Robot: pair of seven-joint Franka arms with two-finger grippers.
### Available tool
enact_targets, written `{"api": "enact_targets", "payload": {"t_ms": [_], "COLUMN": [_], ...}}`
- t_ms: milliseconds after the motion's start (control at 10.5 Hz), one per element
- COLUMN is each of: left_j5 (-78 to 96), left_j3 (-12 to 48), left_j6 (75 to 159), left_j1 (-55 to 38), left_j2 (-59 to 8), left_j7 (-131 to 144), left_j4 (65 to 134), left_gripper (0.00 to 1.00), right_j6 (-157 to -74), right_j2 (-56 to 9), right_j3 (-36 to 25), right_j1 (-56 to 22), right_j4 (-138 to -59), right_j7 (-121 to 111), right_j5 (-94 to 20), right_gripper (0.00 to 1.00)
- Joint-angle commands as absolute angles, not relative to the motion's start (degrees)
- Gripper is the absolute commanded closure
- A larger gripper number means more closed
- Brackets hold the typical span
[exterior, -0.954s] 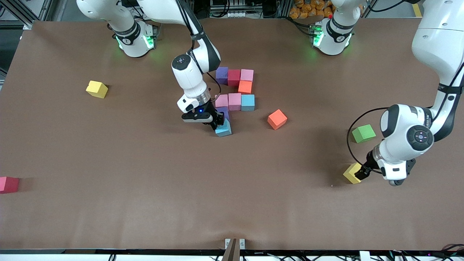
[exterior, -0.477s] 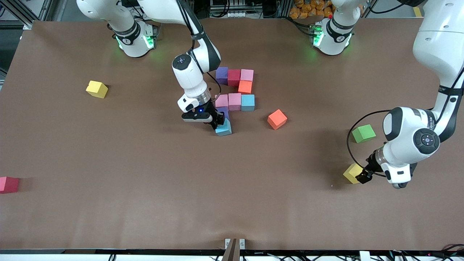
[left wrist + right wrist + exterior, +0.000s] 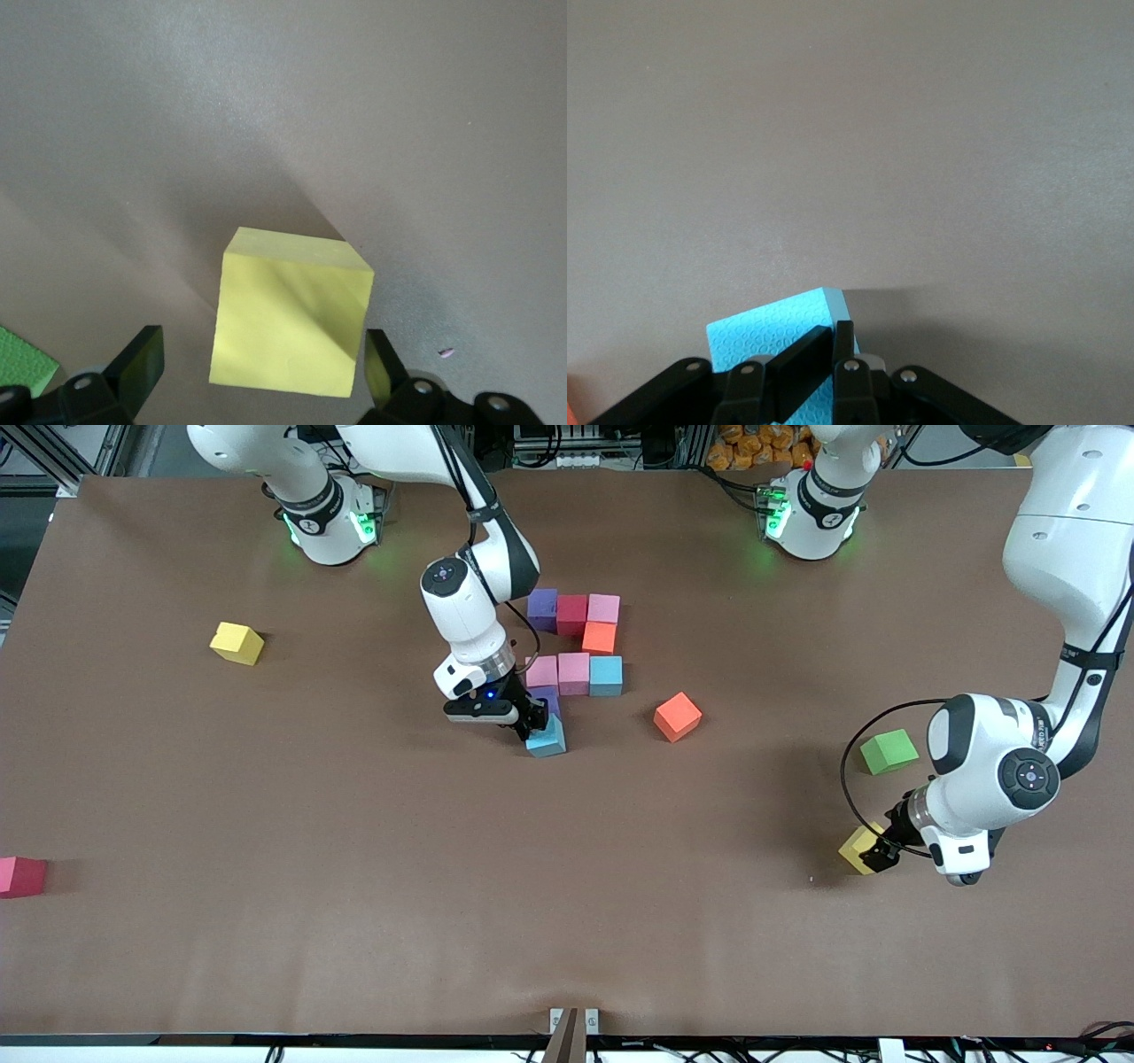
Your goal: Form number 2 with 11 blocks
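Fingers pressed together, the right end effector (image 3: 534, 724) nudges a light blue block (image 3: 547, 740) into line (digit's lower stroke); left end effector (image 3: 873, 852), wide, straddles a yellow block (image 3: 292, 312).

Open table (image 3: 354, 921) nearest the camera — block cluster (image 3: 576, 646), loose cubes crowd mid-table

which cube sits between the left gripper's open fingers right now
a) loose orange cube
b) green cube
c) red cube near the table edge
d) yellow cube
d: the left wrist view shows the yellow cube between the left gripper's open fingers, not yet gripped.
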State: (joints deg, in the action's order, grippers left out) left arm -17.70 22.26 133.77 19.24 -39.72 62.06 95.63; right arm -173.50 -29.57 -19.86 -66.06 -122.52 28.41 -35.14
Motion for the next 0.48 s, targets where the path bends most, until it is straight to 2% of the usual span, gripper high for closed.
{"api": "enact_targets", "payload": {"t_ms": [0, 191, 382], "left_j5": [-17.3, -18.4, -19.2], "left_j3": [21.9, 21.9, 21.8], "left_j6": [133.8, 133.8, 133.9], "left_j1": [18.7, 18.7, 18.6], "left_j2": [-41.7, -42.2, -42.8], "left_j7": [62.1, 61.7, 61.5], "left_j4": [93.3, 93.3, 93.3], "left_gripper": [0.0, 0.0, 0.0], "right_j6": [-173.4, -173.4, -173.4], "right_j2": [-29.2, -29.2, -29.1], "right_j3": [-20.4, -20.4, -20.4], "right_j1": [-67.6, -67.4, -67.4], "right_j4": [-123.3, -123.3, -123.3], "right_j7": [29.3, 29.3, 29.2], "right_j5": [-36.5, -36.5, -36.4], "right_gripper": [0.58, 0.0, 0.0]}}
